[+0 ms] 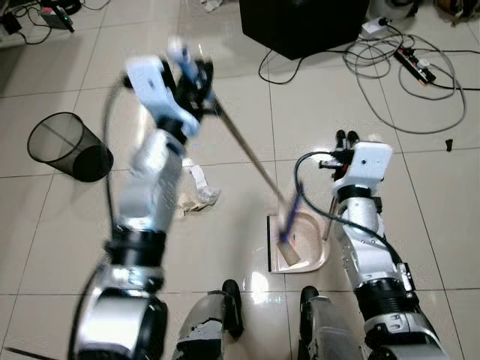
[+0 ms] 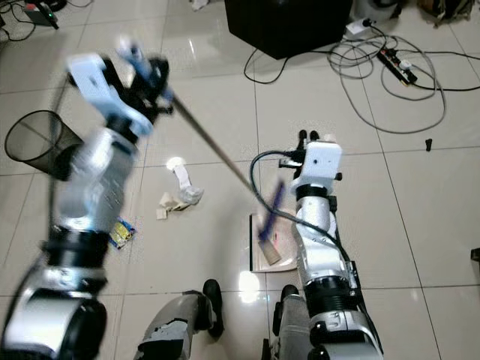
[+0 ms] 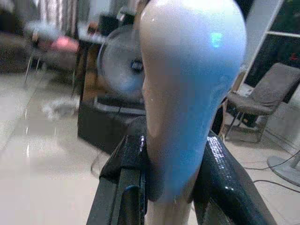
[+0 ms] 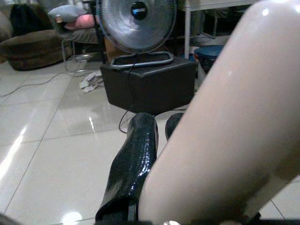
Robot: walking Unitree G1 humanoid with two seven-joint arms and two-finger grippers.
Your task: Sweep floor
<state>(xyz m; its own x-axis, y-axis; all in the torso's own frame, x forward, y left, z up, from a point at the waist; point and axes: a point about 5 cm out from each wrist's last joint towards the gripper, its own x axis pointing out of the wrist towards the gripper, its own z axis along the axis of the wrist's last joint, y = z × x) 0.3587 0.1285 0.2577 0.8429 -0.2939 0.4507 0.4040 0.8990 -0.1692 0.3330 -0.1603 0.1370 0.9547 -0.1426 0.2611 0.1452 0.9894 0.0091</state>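
My left gripper (image 1: 191,75) is raised at the left and shut on the top of the broom handle (image 3: 192,84), which is blurred. The thin broom stick (image 1: 247,154) slants down to its brush head (image 1: 289,244), which rests in the pale dustpan (image 1: 311,251) on the floor tiles. My right gripper (image 1: 346,141) is shut on the dustpan's cream upright handle (image 4: 234,131), with one black finger (image 4: 133,159) beside it. Crumpled paper scraps (image 1: 199,191) lie left of the dustpan, and a blue wrapper (image 2: 120,232) lies nearer my left side.
A black mesh waste bin (image 1: 67,146) stands upright at the far left. A black box (image 1: 300,26) carrying a fan (image 4: 136,18) stands ahead. Loose cables (image 1: 397,82) and a power strip (image 1: 416,64) spread at the right. My feet (image 1: 232,300) are below.
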